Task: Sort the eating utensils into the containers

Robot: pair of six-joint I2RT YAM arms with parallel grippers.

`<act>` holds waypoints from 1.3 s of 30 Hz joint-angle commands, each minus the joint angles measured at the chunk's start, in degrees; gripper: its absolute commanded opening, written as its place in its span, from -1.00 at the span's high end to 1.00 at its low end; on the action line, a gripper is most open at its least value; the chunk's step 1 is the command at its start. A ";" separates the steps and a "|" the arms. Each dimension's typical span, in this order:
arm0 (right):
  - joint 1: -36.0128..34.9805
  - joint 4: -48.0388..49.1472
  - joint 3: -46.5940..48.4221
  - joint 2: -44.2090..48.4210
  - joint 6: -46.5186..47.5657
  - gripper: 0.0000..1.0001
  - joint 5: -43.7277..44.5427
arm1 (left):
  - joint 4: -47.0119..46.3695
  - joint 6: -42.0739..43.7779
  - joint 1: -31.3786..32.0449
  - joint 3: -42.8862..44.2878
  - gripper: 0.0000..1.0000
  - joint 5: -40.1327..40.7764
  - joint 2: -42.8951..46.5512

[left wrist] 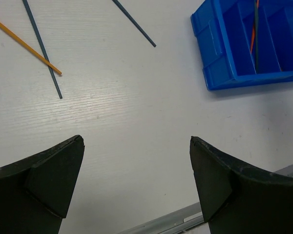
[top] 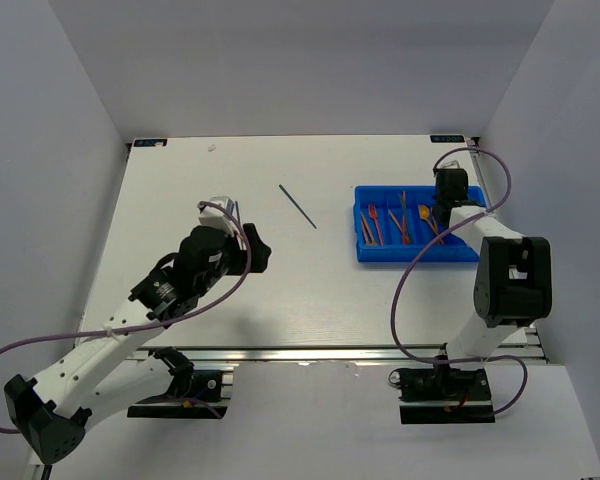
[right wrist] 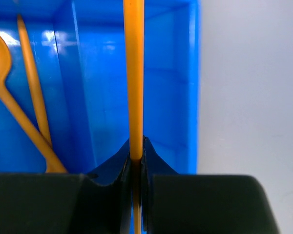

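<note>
- The right claw [right wrist: 135, 152] is pinched shut on a thin orange utensil [right wrist: 134, 73], above the right-end compartment of the blue tray [right wrist: 173, 97].
- The left claw [left wrist: 136, 144] gapes wide and empty over the white desk [left wrist: 136, 112], which is boxed in by pale grey walls [top: 70, 100].
- The gripped utensil's ends run out of frame, so I cannot tell its kind.
- An orange spoon [right wrist: 0, 53] lies one compartment left of the right claw.
- Beyond the left claw, an orange chopstick [left wrist: 27, 46] crosses a dark stick [left wrist: 41, 48], with a second dark stick [left wrist: 134, 22] nearer the tray.
</note>
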State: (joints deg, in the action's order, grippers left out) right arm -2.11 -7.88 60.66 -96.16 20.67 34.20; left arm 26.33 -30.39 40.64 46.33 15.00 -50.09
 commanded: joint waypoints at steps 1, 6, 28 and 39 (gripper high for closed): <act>0.09 5.67 1.30 -1.39 2.54 1.00 3.42 | 1.71 1.74 0.14 1.58 -0.96 0.81 3.06; 0.96 7.18 1.56 -2.80 3.59 1.00 2.98 | 1.18 1.56 0.14 0.43 -0.96 0.29 4.73; 4.04 11.83 1.75 -3.69 14.40 1.00 -1.23 | 0.74 1.56 0.05 0.43 -0.96 -0.77 4.56; 5.27 14.21 -2.39 -2.55 13.62 0.92 -3.43 | 0.92 1.92 -0.04 0.43 -0.96 -1.03 4.73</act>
State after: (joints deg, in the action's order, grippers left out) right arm 2.61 3.03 58.98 -100.66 34.11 31.35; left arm 27.03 -29.08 40.62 46.33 14.35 -46.37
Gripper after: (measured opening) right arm 0.102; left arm 0.980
